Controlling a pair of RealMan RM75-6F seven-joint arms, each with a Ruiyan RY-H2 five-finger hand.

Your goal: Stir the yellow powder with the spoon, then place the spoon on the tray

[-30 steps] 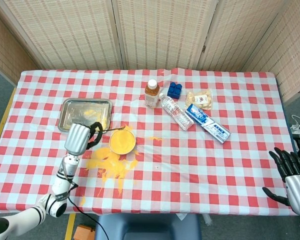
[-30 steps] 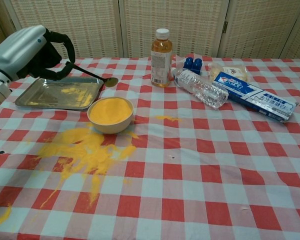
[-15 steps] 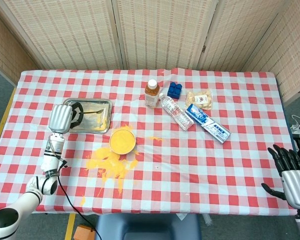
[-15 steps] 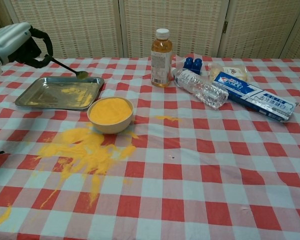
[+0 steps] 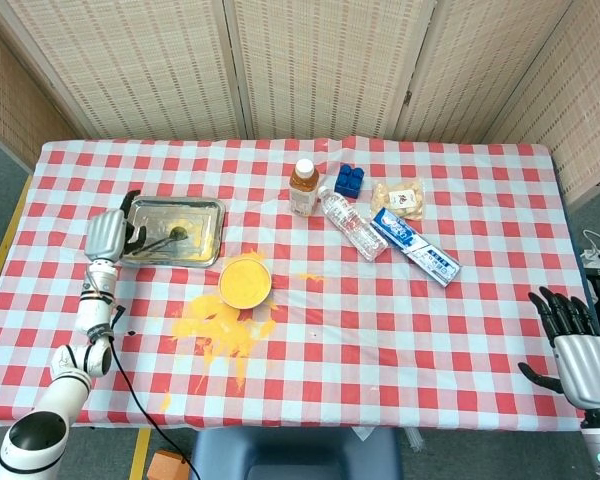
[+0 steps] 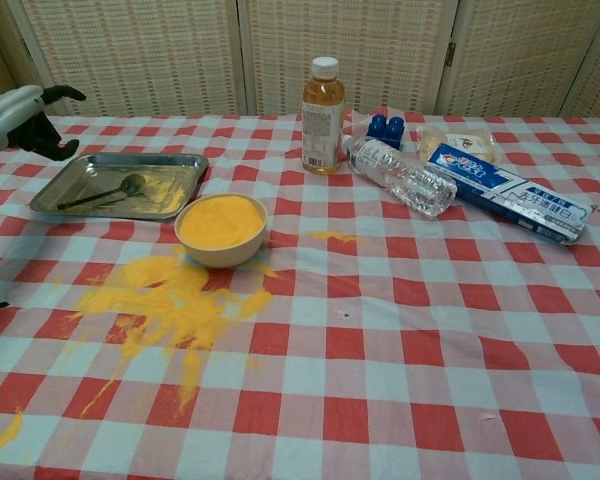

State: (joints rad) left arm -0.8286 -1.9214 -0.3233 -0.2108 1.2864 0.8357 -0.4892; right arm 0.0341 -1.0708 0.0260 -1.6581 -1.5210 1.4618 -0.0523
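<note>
The spoon (image 6: 104,192) lies flat in the metal tray (image 6: 180,161), bowl toward the tray's middle; in the head view the spoon (image 5: 166,238) shows in the tray (image 5: 205,205) too. My left hand (image 6: 22,118) hovers just left of the tray, fingers apart, holding nothing; from the head camera the left hand (image 5: 108,235) is at the tray's left edge. The bowl of yellow powder (image 6: 220,226) stands in front of the tray's right corner. My right hand (image 5: 570,347) hangs open past the table's right front corner.
Spilled yellow powder (image 6: 170,300) covers the cloth in front of the bowl. A tea bottle (image 6: 322,102), a lying water bottle (image 6: 400,176), a toothpaste box (image 6: 508,192), blue blocks (image 6: 385,128) and a snack packet (image 5: 398,198) sit at the back right.
My left hand carried the spoon leftward from above the bowl to the tray, set it down and let go. It has drawn back to the left. The right hand barely moved.
</note>
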